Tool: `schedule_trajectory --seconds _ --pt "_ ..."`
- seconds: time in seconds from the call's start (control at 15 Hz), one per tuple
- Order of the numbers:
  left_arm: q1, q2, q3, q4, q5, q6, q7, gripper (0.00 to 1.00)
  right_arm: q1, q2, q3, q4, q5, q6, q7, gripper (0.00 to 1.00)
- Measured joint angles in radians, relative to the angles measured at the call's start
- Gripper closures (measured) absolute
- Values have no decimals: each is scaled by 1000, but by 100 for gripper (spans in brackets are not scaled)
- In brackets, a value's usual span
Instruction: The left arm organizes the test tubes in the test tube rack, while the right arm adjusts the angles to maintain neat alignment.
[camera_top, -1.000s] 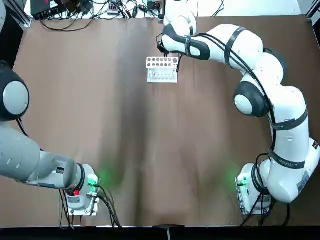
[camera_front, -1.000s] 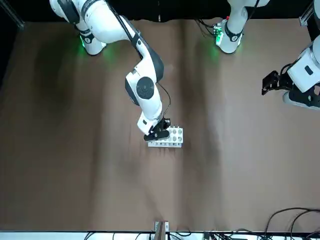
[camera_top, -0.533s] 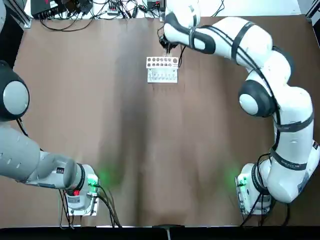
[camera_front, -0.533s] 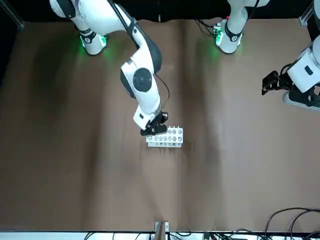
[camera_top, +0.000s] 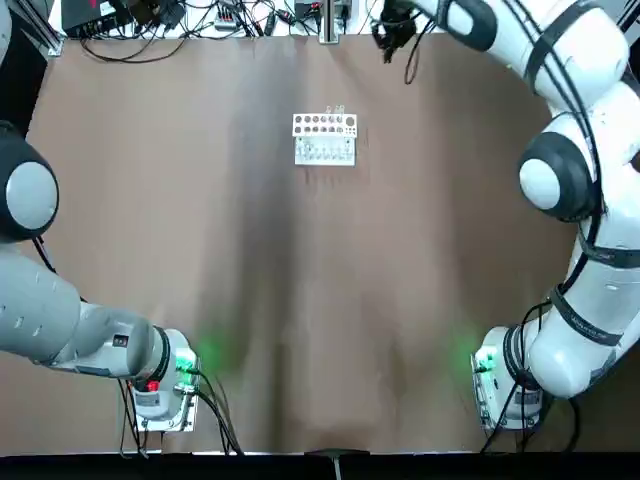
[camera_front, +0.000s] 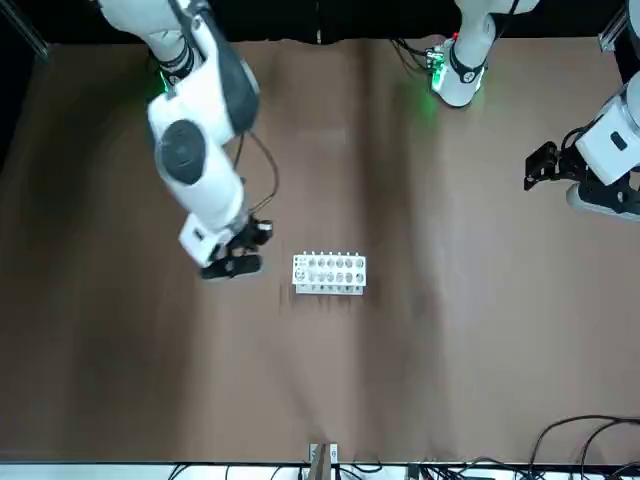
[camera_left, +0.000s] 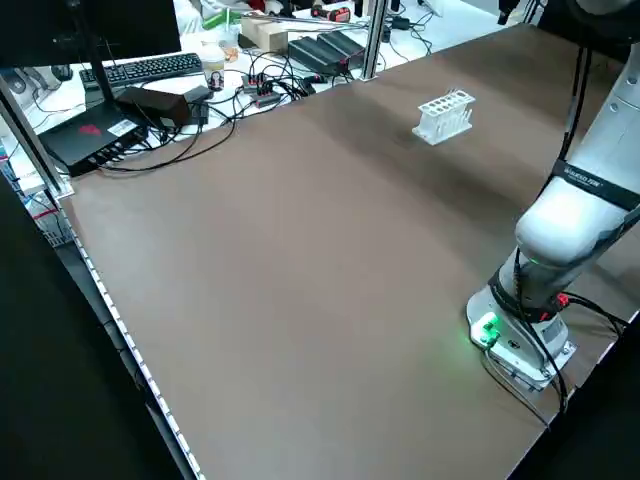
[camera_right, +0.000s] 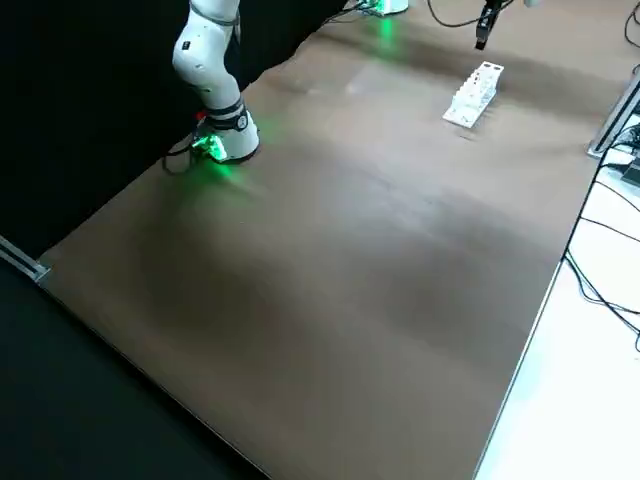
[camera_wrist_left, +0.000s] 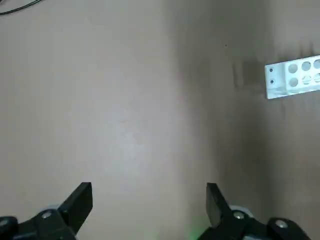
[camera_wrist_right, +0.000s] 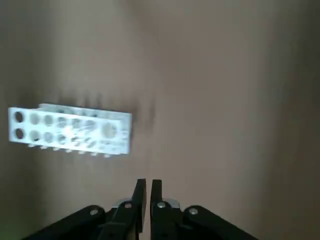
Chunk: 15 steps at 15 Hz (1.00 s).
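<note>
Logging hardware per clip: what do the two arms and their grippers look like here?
Both are white multi-jointed arms with dark grey round joint caps and green-lit bases. The right arm adds black bands and thin black outer cables; the left arm shows them on its links too. The left gripper and right gripper are black, two-fingered.

Only test tube rack (camera_top: 324, 138) obstructs (mid-table).

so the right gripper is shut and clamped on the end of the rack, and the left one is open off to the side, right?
Not quite. The right gripper is shut, but it is not clamped on the test tube rack: the front view shows it beside the rack with bare table between them. The left gripper is open and well away from the rack, as you said.
</note>
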Motion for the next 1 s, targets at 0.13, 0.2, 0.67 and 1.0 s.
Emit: schedule_trajectory --seconds 0.13,0.2,0.67,1.0 --pt "0 0 0 0 0 0 0 0 -54 -6 -2 -2 0 -28 -48 89" --pt "0 0 0 0 0 0 0 0 -80 -8 -4 -2 0 -36 -77 89" --pt "3 0 1 1 0 1 -2 0 -312 -131 -9 -32 -1 -130 -385 89" --pt "2 0 1 1 0 1 -2 0 -381 -267 -7 -174 -1 -131 -469 88"
